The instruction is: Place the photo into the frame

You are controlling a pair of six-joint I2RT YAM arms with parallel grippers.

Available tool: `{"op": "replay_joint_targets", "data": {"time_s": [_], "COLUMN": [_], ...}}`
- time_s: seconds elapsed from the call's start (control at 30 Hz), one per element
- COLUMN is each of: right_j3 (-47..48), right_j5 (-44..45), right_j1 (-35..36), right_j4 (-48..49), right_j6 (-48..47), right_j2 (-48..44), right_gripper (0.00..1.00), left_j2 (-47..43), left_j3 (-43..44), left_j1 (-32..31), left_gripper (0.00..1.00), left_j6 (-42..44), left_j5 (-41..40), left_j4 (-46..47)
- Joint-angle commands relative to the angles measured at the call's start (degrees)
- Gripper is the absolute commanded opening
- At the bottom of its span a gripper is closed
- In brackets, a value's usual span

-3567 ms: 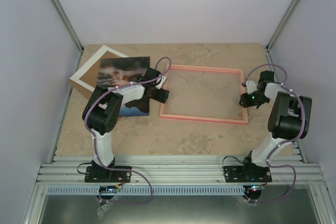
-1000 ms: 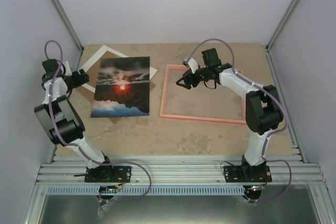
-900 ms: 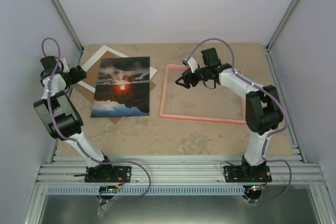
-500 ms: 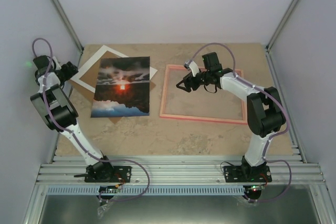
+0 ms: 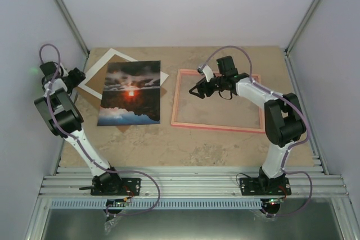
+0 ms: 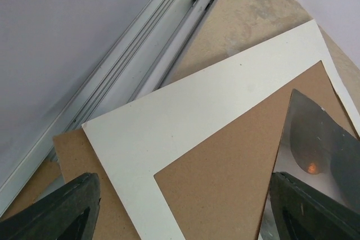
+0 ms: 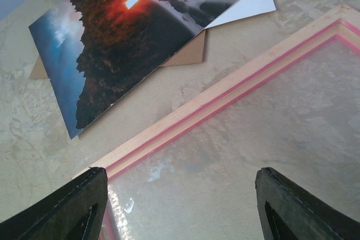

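Jaws of left gripper (image 6: 180, 195) and right gripper (image 7: 180, 184) gape empty; glossy sunset photo (image 5: 130, 93) lies nine o'clock of thin pink frame (image 5: 216, 127).

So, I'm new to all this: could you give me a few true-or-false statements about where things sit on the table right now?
1. The photo lies inside the frame. False: it lies left of the frame, on the white mat and brown board; only bare table shows inside the frame.
2. The photo lies picture side up. True.
3. The right gripper is clamped on the frame. False: it is open above the frame's left part, holding nothing.
4. The left gripper is open near a corner of the white mat. True.
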Motion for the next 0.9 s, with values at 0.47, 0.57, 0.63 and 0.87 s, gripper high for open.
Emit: {"op": "replay_joint_targets", "data": {"time_s": [0.47,0.57,0.63,0.87], "right_j3": [3.7,4.2,4.3,4.1], "right_j5": [2.1,2.7,3.1,3.9], "right_j1": [0.4,0.5,0.5,0.4], "right_j4": [-1.8,-2.2,-2.4,-2.9], "right_j6": [-1.1,-1.6,-1.8,-2.4], "right_j2": [3.3,3.4,3.5,3.2], "right_gripper": [0.72,0.72,0.72,0.71], "left_j2": [7.9,9.0,9.8,9.8], "left_j3": [-1.6,-1.2,-0.4,-4.6], "left_j1": [1.0,0.6,0.5,0.1], "left_gripper": [0.83,0.82,0.81,0.75], "left_j6": [-8.5,-9.1,-9.7,-14.8], "left_j5": [-6.6,-5.2,-3.6,3.5], "left_j4": [-1.2,-1.1,-1.3,1.0]}}
